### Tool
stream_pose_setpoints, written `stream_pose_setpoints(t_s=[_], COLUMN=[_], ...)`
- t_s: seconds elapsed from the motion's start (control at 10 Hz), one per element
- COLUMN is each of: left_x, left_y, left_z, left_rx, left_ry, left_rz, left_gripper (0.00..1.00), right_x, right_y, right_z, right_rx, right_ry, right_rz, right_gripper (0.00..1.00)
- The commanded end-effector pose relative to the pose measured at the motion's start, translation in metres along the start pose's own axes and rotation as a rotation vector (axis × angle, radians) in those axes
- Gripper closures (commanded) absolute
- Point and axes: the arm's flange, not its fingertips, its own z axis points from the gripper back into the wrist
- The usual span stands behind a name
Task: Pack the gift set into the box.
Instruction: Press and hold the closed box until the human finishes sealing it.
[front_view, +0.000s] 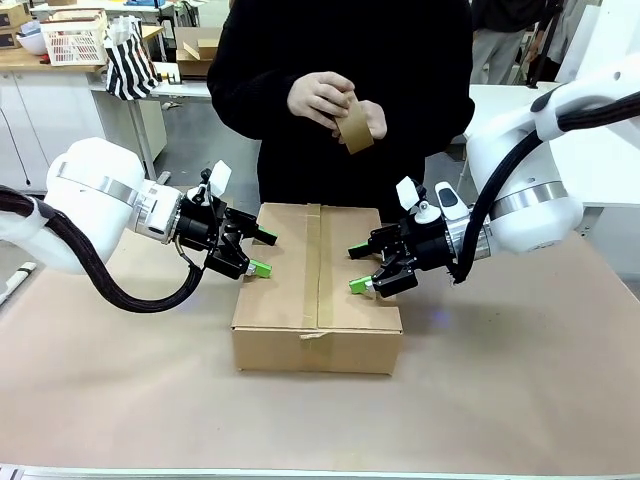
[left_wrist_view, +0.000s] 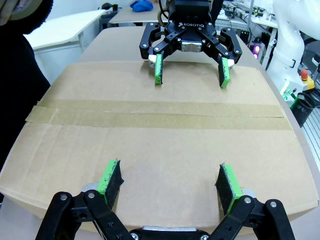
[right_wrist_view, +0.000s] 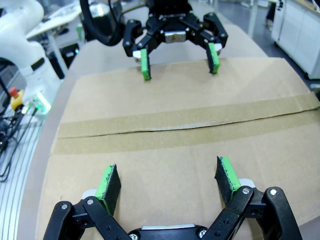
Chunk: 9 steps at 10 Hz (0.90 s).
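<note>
The box (front_view: 318, 290) lies shut in the middle of the table, a strip of brown tape along its centre seam (left_wrist_view: 160, 119) (right_wrist_view: 175, 131). My left gripper (front_view: 262, 254) (left_wrist_view: 169, 175) (right_wrist_view: 179, 66) is open at the box's left edge, its green pads over the lid. At the opposite edge my right gripper (front_view: 357, 269) (right_wrist_view: 168, 176) (left_wrist_view: 191, 76) is open too, facing the left one. Nothing is between either pair of fingers. The gift set is out of view.
A person in black stands behind the box, both hands (front_view: 325, 98) holding a brown tape roll (front_view: 354, 128) at chest height. Brown paper covers the table (front_view: 120, 380). A basket (front_view: 75, 42) and a striped bag (front_view: 130, 62) sit on a far counter.
</note>
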Motion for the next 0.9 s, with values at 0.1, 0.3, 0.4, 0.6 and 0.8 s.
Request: stream_pose_setpoints(t_s=[0.1, 0.3, 0.4, 0.6, 0.8], left_x=[-0.0024, -0.0024, -0.0024, -0.0024, -0.0024], left_y=[-0.0022, -0.0022, -0.0022, -0.0022, -0.0022], left_z=[-0.0004, -0.0004, -0.0004, -0.0004, -0.0004], left_rx=[-0.009, -0.009, -0.009, -0.009, -0.009], left_ry=[0.0, 0.0, 0.0, 0.0, 0.0], left_rz=[0.001, 0.001, 0.001, 0.001, 0.001], left_gripper=[0.0, 0.0, 0.0, 0.0, 0.0], right_x=[-0.0025, -0.0025, -0.0025, -0.0025, -0.0025], right_y=[0.0008, 0.0008, 0.0008, 0.0008, 0.0008], right_z=[-0.0009, -0.0009, -0.0009, -0.0009, -0.0009], right_rx=[-0.003, -0.003, -0.003, -0.003, -0.003], right_ry=[0.007, 0.007, 0.007, 0.007, 0.007], right_rz=[-0.004, -0.004, -0.004, -0.004, -0.004], right_gripper=[0.0, 0.0, 0.0, 0.0, 0.0])
